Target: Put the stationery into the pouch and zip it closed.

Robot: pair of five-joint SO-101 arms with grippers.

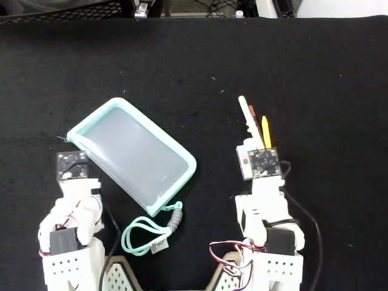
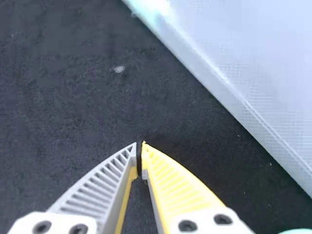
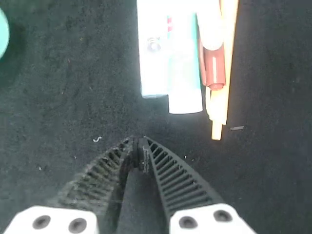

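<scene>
One black cloth (image 1: 182, 54) covers the whole table; cables (image 1: 213, 7) lie past its far edge. The mint-rimmed pouch (image 1: 134, 154) lies flat just beside the left gripper (image 2: 139, 146), whose jaws are closed, tips touching, holding nothing. The right gripper (image 3: 141, 146) is likewise pinched closed. The stationery (image 3: 185, 73) is bundled just ahead of its tips, not touching. The wrist strap (image 1: 176, 219) is looped between the two arms.
</scene>
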